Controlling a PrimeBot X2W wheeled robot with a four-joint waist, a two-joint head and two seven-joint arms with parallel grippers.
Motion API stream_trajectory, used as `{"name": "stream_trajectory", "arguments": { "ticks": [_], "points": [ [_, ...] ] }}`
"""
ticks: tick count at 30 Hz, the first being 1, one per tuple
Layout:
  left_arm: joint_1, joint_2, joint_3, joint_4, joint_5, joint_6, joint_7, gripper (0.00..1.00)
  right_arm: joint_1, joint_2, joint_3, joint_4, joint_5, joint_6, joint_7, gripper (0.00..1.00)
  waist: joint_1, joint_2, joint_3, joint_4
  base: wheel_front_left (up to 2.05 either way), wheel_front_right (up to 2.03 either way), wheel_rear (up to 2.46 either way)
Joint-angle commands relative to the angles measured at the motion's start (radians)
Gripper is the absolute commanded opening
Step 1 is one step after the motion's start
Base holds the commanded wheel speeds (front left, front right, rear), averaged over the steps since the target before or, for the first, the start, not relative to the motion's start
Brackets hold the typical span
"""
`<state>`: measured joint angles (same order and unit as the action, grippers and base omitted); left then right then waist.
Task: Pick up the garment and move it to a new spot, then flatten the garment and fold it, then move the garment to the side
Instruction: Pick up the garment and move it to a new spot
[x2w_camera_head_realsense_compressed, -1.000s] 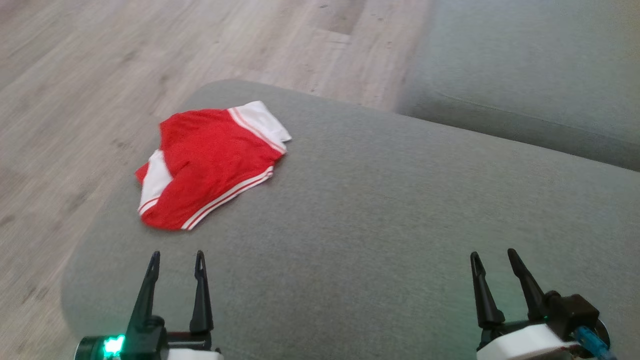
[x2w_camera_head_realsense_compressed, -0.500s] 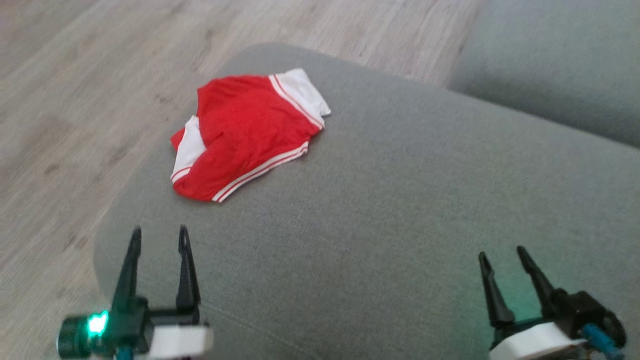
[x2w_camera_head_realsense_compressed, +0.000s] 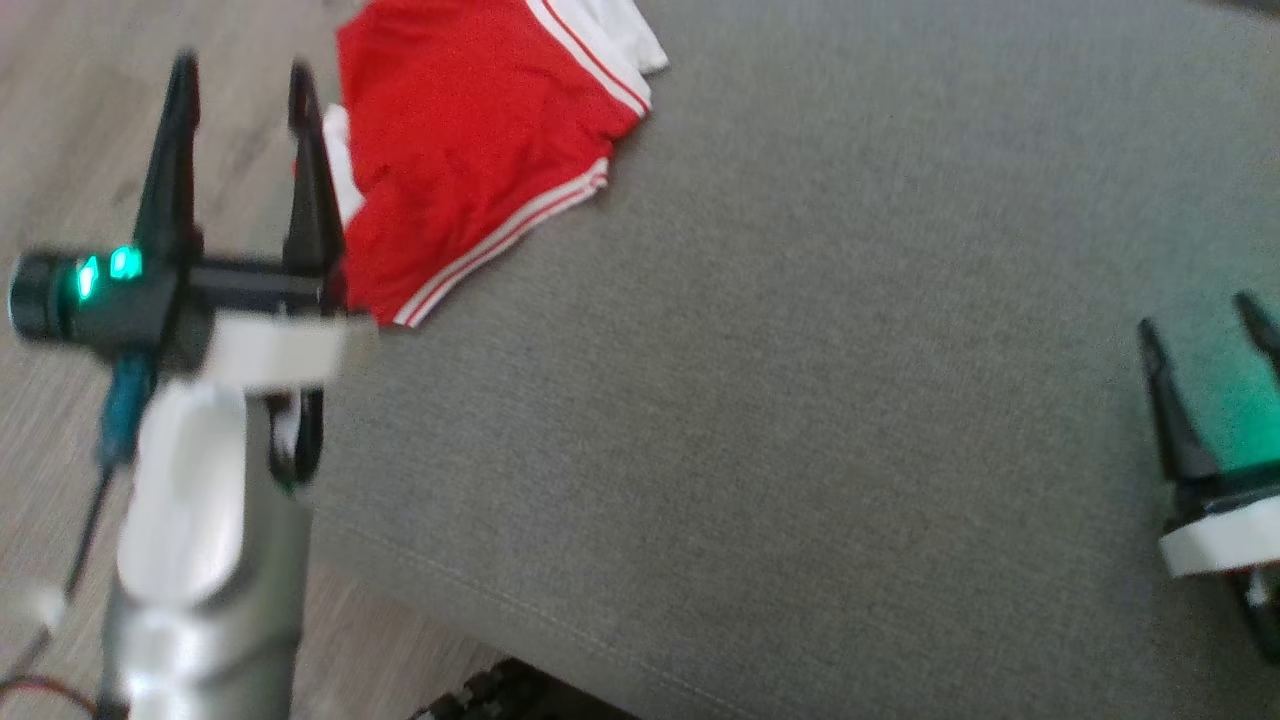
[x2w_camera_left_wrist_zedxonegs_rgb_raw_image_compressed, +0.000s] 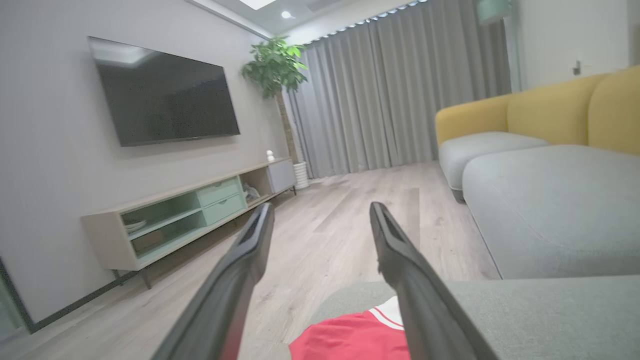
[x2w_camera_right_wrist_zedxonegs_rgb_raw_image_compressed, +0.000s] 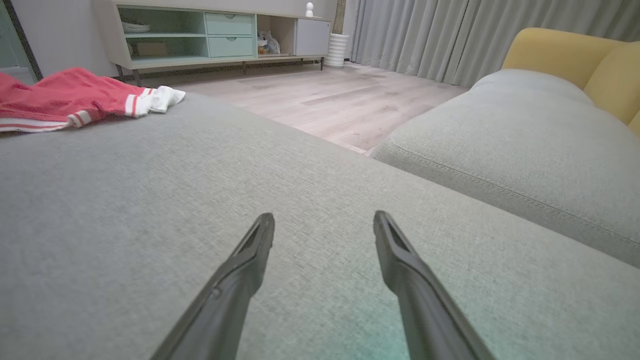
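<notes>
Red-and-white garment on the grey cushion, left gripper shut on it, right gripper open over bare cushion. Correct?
No: the left gripper is open, not shut on the garment. The left wrist view shows its jaws wide apart, the garment lying loose below. The rest holds: garment on the grey cushion, right gripper open over bare cushion.

The garment (x2w_camera_head_realsense_compressed: 470, 150) is red fabric with white panels and thin white double stripes along its hems. It lies mostly flat, slightly rumpled, on the grey cushion (x2w_camera_head_realsense_compressed: 800, 420), near the far left corner, close to the left edge.
</notes>
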<state>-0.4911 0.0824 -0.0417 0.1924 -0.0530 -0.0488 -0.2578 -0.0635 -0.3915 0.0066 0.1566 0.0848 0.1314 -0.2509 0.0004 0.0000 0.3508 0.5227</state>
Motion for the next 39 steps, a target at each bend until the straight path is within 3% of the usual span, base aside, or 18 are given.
{"name": "stream_trajectory", "arguments": {
  "ticks": [1, 6, 12, 18, 19, 20, 29, 34, 39],
  "points": [
    [-0.058, 0.044, 0.028, 0.01, -0.009, -0.012, -0.004, 1.0, -0.006, -0.031, 0.01, -0.037, -0.007, -0.001, -0.011, 1.0, -0.0004, 0.0, 0.097, -0.018, 0.0, 0.0, 0.0],
    [-0.27, 0.062, 0.022, 0.312, -0.045, -0.049, 0.007, 1.0, -0.023, -0.09, -0.018, -0.082, -0.007, -0.001, -0.011, 1.0, -0.0004, 0.0, 0.175, -0.048, 0.0, 0.0, 0.0],
    [-0.462, 0.086, 0.069, 0.709, -0.117, -0.036, 0.215, 1.0, -0.051, -0.13, -0.027, -0.122, -0.004, -0.001, -0.011, 1.0, -0.0004, 0.0, 0.251, -0.098, 0.0, 0.0, 0.0],
    [-0.51, 0.101, 0.092, 0.931, -0.159, -0.042, 0.275, 1.0, -0.077, -0.125, -0.026, -0.124, -0.004, -0.001, -0.011, 1.0, -0.0004, 0.0, 0.286, -0.133, 0.0, 0.0, 0.0],
    [-0.514, 0.104, 0.095, 0.945, -0.163, -0.042, 0.258, 0.84, -0.078, -0.122, -0.027, -0.123, -0.005, -0.001, -0.011, 1.0, -0.0004, 0.0, 0.287, -0.135, 0.0, 0.0, 0.0],
    [-0.517, 0.109, 0.092, 0.956, -0.161, -0.043, 0.236, 0.0, -0.08, -0.118, -0.026, -0.12, -0.005, -0.001, -0.011, 1.0, -0.0004, 0.0, 0.284, -0.138, 0.0, 0.0, 0.0],
    [-0.572, 0.162, 0.057, 0.967, -0.138, -0.058, 0.072, 0.0, -0.116, -0.029, 0.022, -0.083, 0.002, -0.001, -0.011, 1.0, -0.0004, 0.0, 0.155, -0.185, 0.0, 0.0, 0.0],
    [-0.638, 0.214, -0.007, 0.898, -0.094, -0.072, 0.037, 0.0, -0.126, 0.079, 0.066, -0.055, 0.023, -0.001, -0.011, 1.0, -0.0004, 0.0, 0.009, -0.268, 0.0, 0.0, 0.0],
    [-0.67, 0.224, -0.091, 0.802, -0.068, -0.08, 0.053, 0.0, -0.1, 0.176, 0.091, -0.027, 0.036, -0.001, -0.011, 1.0, -0.0004, 0.0, -0.102, -0.36, 0.0, 0.0, 0.0]
  ]
}}
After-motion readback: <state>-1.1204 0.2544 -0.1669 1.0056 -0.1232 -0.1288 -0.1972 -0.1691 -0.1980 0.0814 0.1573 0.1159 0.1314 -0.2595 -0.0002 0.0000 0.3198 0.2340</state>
